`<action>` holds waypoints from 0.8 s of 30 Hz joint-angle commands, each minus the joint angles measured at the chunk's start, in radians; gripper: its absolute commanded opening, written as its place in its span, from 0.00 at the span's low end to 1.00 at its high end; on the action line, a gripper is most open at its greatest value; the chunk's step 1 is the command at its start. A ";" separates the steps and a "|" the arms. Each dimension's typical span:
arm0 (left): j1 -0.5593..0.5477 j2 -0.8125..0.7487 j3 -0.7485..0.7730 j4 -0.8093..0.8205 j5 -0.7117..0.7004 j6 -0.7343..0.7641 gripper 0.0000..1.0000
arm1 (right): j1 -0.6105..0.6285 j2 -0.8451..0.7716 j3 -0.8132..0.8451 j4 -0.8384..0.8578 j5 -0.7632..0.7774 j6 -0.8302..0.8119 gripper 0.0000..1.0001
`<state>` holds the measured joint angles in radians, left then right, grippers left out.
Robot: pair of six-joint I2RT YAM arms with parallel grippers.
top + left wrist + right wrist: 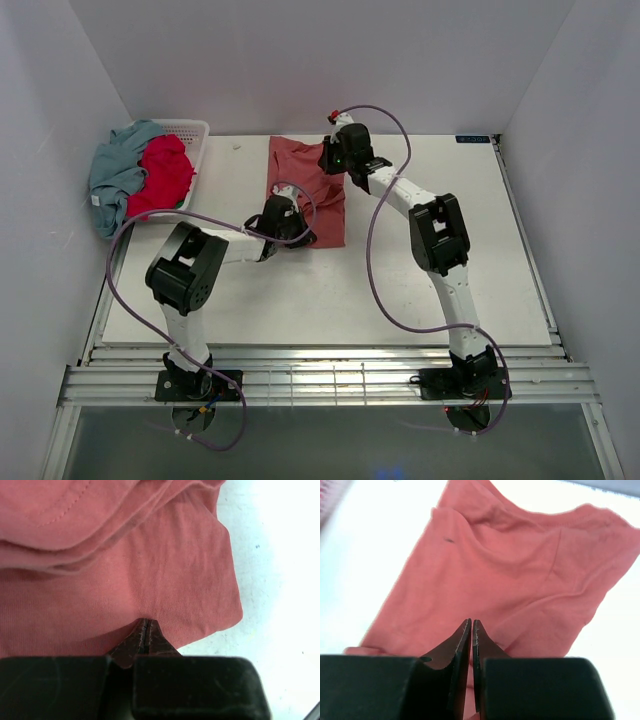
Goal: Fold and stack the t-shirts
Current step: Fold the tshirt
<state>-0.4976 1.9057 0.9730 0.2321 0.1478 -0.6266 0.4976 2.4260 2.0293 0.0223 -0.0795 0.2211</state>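
Note:
The dusty salmon-red t-shirt (305,185) lies partly folded at the back middle of the table. My left gripper (288,225) is at its near edge. In the left wrist view its jaws (145,622) are shut, and the cloth (165,570) puckers at the tips. My right gripper (336,160) is at the shirt's far right edge. Its jaws (471,622) are shut to a thin slit with nothing in it. The crimson t-shirt (162,172) and the grey-blue t-shirt (115,170) are heaped in and over the basket.
The white lattice basket (192,132) stands at the back left corner of the table, with the grey-blue shirt hanging over its left side. White walls enclose the table on the left, back and right. Purple cables loop from both arms over the table.

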 commanded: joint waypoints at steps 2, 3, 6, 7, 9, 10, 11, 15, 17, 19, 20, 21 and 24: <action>-0.030 -0.031 -0.019 -0.100 0.067 -0.012 0.00 | 0.007 -0.218 -0.053 0.070 -0.095 0.009 0.10; -0.033 -0.045 -0.011 -0.100 0.068 -0.009 0.00 | 0.009 -0.235 -0.075 0.056 -0.117 0.008 0.11; -0.053 -0.092 0.027 -0.103 0.072 0.001 0.00 | 0.025 -0.310 -0.193 0.013 -0.190 -0.012 0.11; -0.058 -0.105 0.041 -0.106 0.067 0.004 0.00 | 0.030 -0.329 -0.263 0.007 -0.197 -0.019 0.12; -0.067 -0.122 0.084 -0.132 0.052 0.008 0.00 | 0.041 -0.383 -0.325 -0.015 -0.209 -0.028 0.13; -0.067 -0.140 0.098 -0.143 0.044 0.008 0.00 | 0.045 -0.396 -0.375 -0.021 -0.227 -0.031 0.13; -0.067 -0.149 0.107 -0.154 0.032 0.013 0.00 | 0.048 -0.424 -0.398 -0.059 -0.238 -0.035 0.13; -0.067 -0.221 0.115 -0.227 -0.159 0.065 0.00 | 0.078 -0.475 -0.512 -0.094 -0.261 -0.066 0.13; -0.065 -0.249 0.083 -0.228 -0.244 0.093 0.00 | 0.081 -0.470 -0.552 -0.101 -0.275 -0.069 0.12; -0.062 -0.238 0.078 -0.267 -0.305 0.129 0.00 | 0.084 -0.455 -0.560 -0.113 -0.293 -0.068 0.12; -0.061 -0.212 0.078 -0.275 -0.315 0.137 0.00 | 0.085 -0.437 -0.558 -0.117 -0.298 -0.066 0.11; -0.059 -0.198 0.078 -0.281 -0.318 0.142 0.00 | 0.087 -0.427 -0.554 -0.122 -0.298 -0.065 0.11; -0.059 -0.160 0.061 -0.263 -0.309 0.145 0.00 | 0.094 -0.404 -0.551 -0.128 -0.302 -0.062 0.11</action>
<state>-0.5591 1.7134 1.0576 0.0078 -0.1032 -0.5186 0.5877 2.0125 1.4628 -0.1112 -0.3511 0.1730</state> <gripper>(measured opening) 0.009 0.110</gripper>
